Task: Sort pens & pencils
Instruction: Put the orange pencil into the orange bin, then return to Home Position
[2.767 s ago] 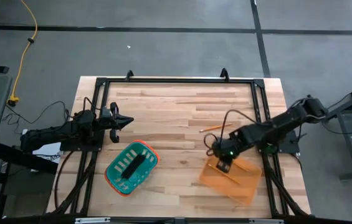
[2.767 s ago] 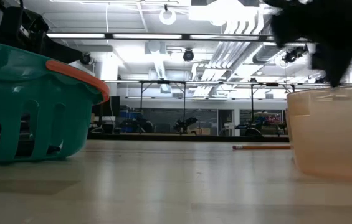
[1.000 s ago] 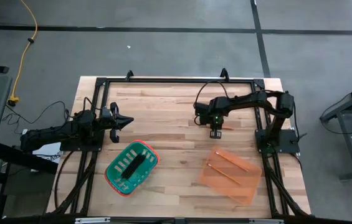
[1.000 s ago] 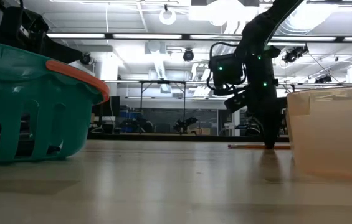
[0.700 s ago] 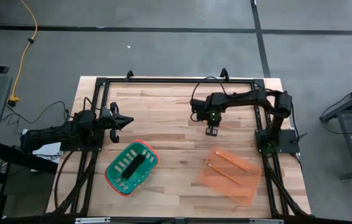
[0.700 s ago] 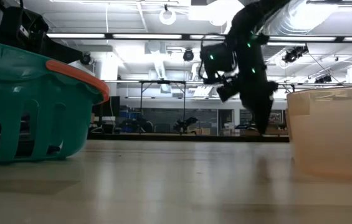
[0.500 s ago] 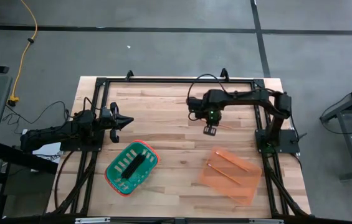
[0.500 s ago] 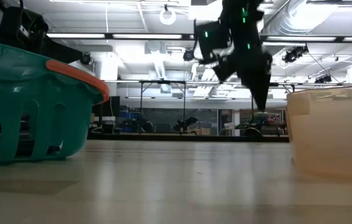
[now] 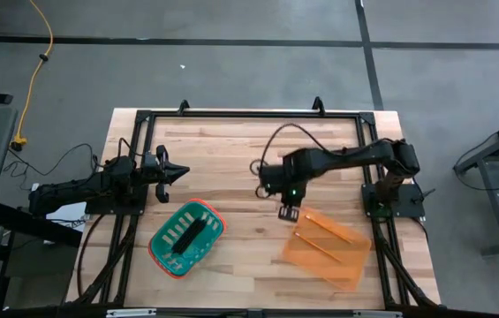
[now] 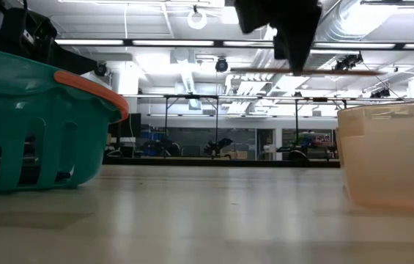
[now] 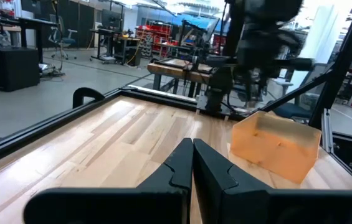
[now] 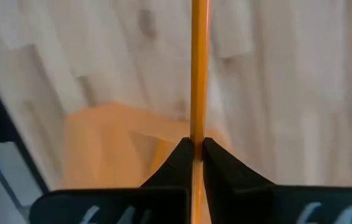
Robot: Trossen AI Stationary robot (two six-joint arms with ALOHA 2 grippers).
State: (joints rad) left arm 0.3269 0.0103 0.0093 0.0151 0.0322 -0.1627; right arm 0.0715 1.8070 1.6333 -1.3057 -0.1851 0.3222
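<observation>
An orange pencil (image 12: 199,68) is pinched in the right end effector (image 9: 288,212) near the orange bin (image 9: 324,250); it should be released low, centred over the bin. The left end effector (image 9: 171,171) is closed, empty.

The right end effector (image 10: 292,55) is cut off by the top edge in the low view. The pens (image 9: 185,235) in the teal basket (image 9: 162,256) are too small to be counted. The orange bin (image 12: 110,140) is blurred in the right wrist view.
</observation>
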